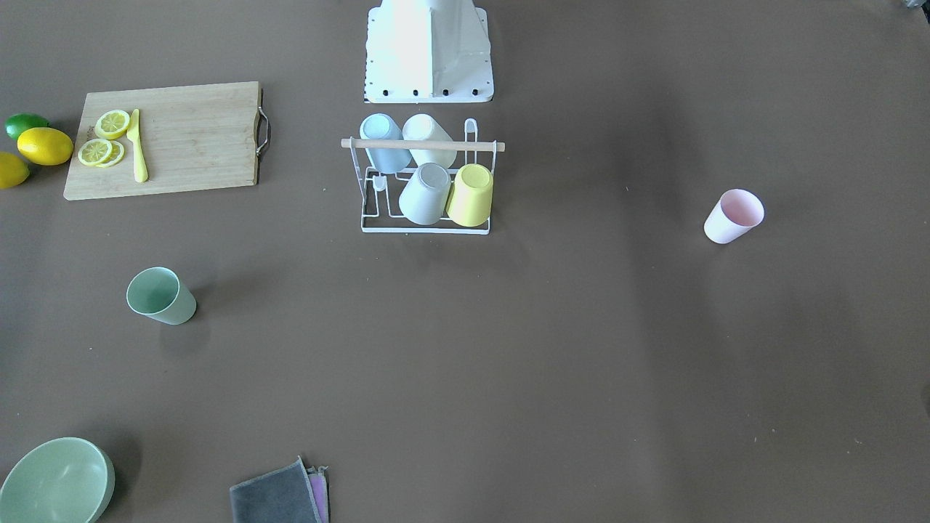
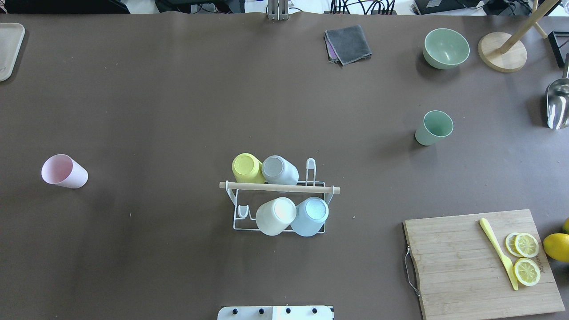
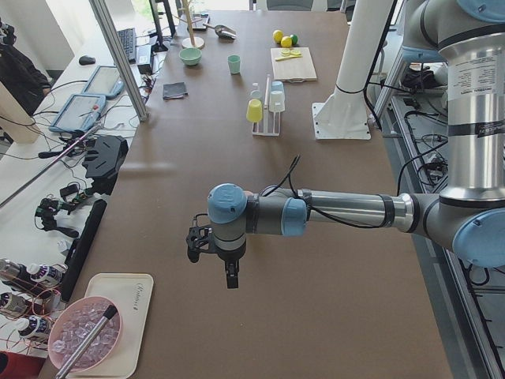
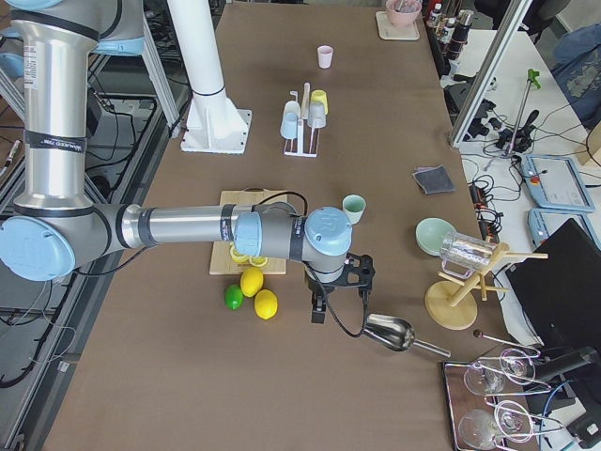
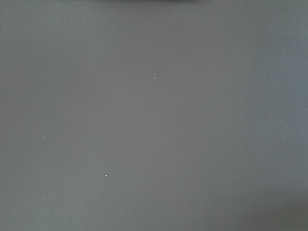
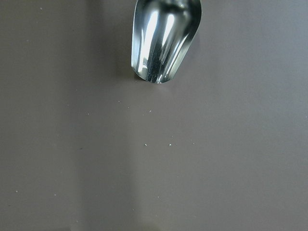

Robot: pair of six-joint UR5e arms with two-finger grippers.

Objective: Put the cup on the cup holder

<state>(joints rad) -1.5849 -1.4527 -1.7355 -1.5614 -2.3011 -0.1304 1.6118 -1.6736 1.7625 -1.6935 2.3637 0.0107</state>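
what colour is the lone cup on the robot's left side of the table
Pale pink. The cup shows best in the overhead view.

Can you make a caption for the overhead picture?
Four cups on the cup holder, a pink cup and a green cup waiting on the table.

Two high cameras look steeply down on the table (image 2: 178, 111) from opposite sides, the robot's base (image 2: 275, 312) at 6 o'clock in one and 12 o'clock in the other, sharing the rack (image 2: 279, 187); two end cameras look along it; two wrist cameras sit close over tabletop.
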